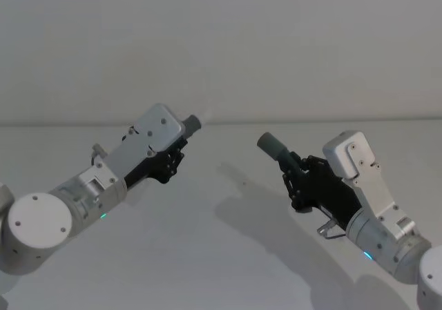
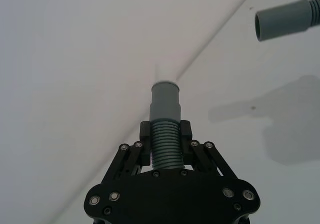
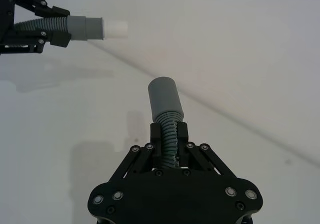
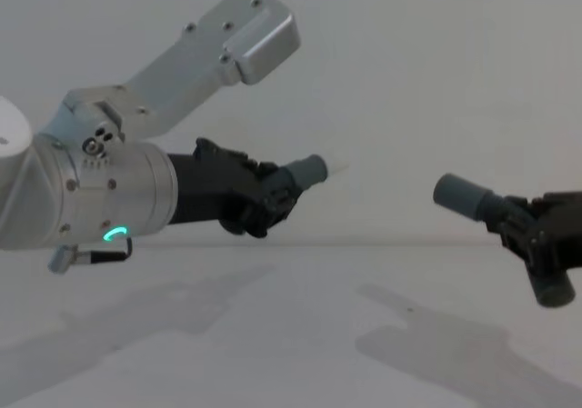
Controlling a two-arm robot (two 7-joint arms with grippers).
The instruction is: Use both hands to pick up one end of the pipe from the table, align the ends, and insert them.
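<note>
Left claw (image 2: 165,131): closed narrowly on the ribs of the left pipe piece (image 2: 165,146), directly behind its collar; it sits centre-left in the head view, above the bench (image 1: 207,255).
Right claw (image 3: 169,131): clamped the same way on the ribs of the right pipe piece (image 3: 169,129); it sits centre-right in the head view.
Left collar (image 1: 192,123): smooth grey, ending in a paler, narrower tip that points toward the frame centre.
Right collar (image 1: 273,146): wider, with an open mouth seen at the upper right of the left wrist view; it is tilted up and toward the left.
Gap: the ends face each other but are well apart and off-axis.
Handling (judged): the pieces are probably light. The ribbed runs likely flex, while the collars look stiff and slick.
Hold (judged): the ribs close behind each collar offer purchase and keep the end from drooping. A grasp farther back would let the tube bend under insertion load.
</note>
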